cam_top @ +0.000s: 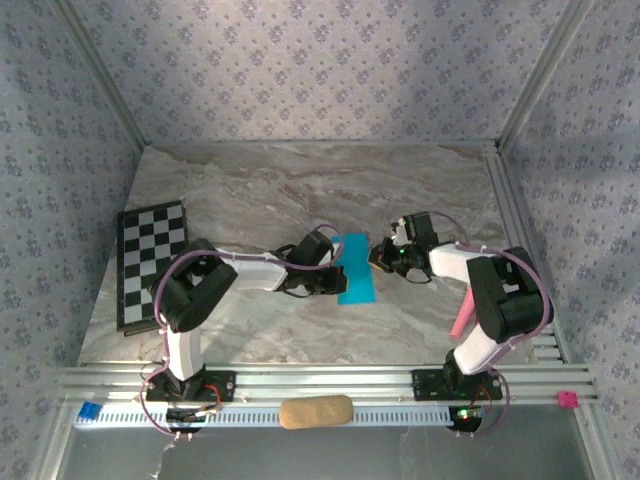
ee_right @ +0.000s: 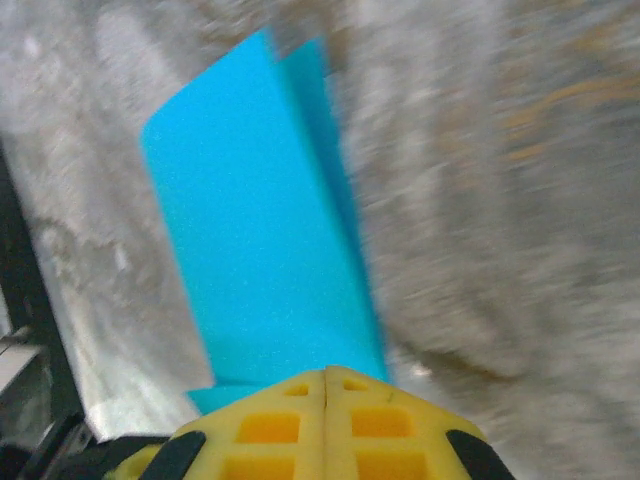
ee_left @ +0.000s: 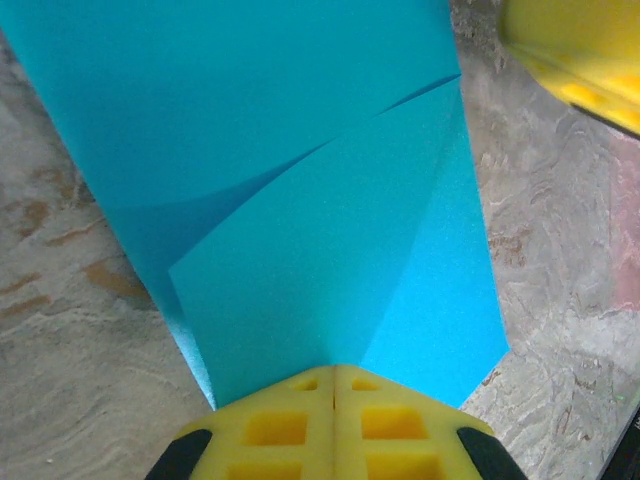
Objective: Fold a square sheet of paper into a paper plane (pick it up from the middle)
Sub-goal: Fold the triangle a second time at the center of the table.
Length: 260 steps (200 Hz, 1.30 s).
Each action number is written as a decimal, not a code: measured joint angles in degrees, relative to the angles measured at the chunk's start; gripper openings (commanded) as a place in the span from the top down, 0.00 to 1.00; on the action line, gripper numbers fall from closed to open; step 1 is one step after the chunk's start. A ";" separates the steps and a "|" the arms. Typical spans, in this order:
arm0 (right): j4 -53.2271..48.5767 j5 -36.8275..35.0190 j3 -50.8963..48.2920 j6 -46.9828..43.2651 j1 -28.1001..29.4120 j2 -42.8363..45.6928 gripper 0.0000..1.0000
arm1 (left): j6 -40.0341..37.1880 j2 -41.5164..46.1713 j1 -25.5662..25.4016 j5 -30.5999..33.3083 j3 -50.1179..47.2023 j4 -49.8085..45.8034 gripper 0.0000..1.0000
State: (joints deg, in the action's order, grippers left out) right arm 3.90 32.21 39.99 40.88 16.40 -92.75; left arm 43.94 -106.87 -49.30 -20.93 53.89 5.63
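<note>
I see my left gripper (ee_left: 333, 372) and right gripper (ee_right: 326, 372) each pinched shut on opposite edges of the part-folded square sheet of paper (cam_top: 355, 268), mid-table (cam_top: 300, 185).

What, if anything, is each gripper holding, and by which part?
Cannot be told. The left gripper and right gripper are shut, tips at opposite sides of the folded turquoise sheet; pinching or pressing is unclear.

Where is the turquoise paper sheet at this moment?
In the top view the turquoise paper sheet lies at the middle of the marble table, between the left tool at its left edge and the right tool by its upper right corner.
</note>
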 measured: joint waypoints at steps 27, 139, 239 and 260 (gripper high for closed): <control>-0.28 0.55 0.02 0.00 2.80 0.28 0.97 | -0.59 0.28 0.00 0.20 0.00 -0.70 1.00; -0.52 1.25 -0.74 -0.44 0.87 -3.32 1.00 | -1.01 2.60 0.00 1.20 1.75 -7.32 0.97; -0.04 1.07 -1.01 -0.42 0.98 -3.32 1.00 | 0.28 -5.49 -1.46 -0.90 10.12 -5.73 1.00; 0.35 1.07 -1.18 -0.42 0.98 -3.32 1.00 | 0.90 -5.64 -1.40 -0.98 9.31 -4.98 1.00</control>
State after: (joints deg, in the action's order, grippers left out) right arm 4.25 33.28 38.81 40.47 17.39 -96.07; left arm 44.84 -112.51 -50.70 -21.91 63.20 0.64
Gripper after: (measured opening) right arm 0.051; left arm 0.063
